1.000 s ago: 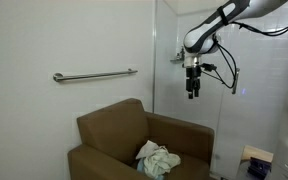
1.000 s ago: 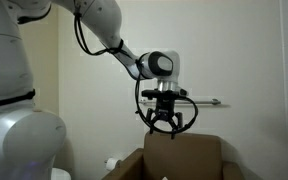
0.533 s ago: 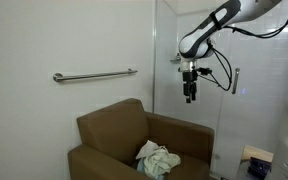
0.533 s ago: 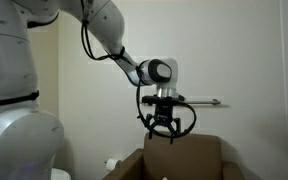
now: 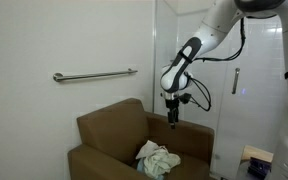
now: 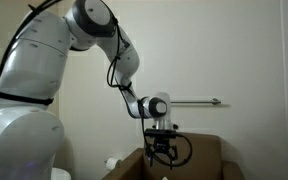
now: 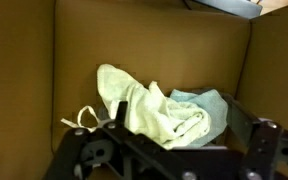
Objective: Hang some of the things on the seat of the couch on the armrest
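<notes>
A brown couch [image 5: 112,124] stands against the white wall. On its seat lies a heap of cloths [image 5: 157,158]. In the wrist view the heap is a pale yellow-green cloth [image 7: 134,103] with a teal cloth [image 7: 210,104] beside it. The armrest [image 5: 189,131] is bare. My gripper [image 5: 172,119] hangs above the seat, pointing down, apart from the cloths. In the wrist view its fingers [image 7: 174,138] are spread wide on either side of the heap, holding nothing. It also shows just above the couch [image 6: 206,152] in an exterior view [image 6: 159,151], where the cloths are hidden.
A metal grab bar [image 5: 94,75] is fixed to the wall above the couch and also shows in an exterior view [image 6: 199,101]. A glass partition [image 5: 186,50] stands behind the couch. A box [image 5: 256,158] sits low at the right.
The arm has come down and over towards the couch. The gripper is now much lower, just above the seat. The cloths have not moved.
</notes>
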{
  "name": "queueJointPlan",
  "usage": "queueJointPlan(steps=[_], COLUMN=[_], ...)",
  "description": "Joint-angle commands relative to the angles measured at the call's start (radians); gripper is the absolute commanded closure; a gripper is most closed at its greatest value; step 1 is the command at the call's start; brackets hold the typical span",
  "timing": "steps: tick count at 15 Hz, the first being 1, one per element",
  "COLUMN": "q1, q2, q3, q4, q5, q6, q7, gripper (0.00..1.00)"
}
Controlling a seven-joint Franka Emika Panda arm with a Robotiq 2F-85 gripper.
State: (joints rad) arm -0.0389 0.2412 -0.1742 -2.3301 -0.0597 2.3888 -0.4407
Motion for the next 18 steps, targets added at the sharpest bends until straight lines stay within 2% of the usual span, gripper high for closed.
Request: queueJointPlan(steps=[1, 7, 10, 15, 18], q1=[-0.06, -0.119, -0.12, -0.084, -0.063], q2=[0.229, 0.545, 0.667, 0.831, 0.903], q3=[0.083, 0.156, 0.183, 0.182, 0.174], q4=[0.166, 0.456, 0.578, 0.742, 0.805], q5=[0.001, -0.041, -0.064, -0.096, -0.098], q6=[0.003, -0.176, -0.284, -0.251, -0.173], q7=[-0.055, -0.087, -0.119, -0.052, -0.001], gripper=[0.0, 0.0, 0.0, 0.0, 0.0])
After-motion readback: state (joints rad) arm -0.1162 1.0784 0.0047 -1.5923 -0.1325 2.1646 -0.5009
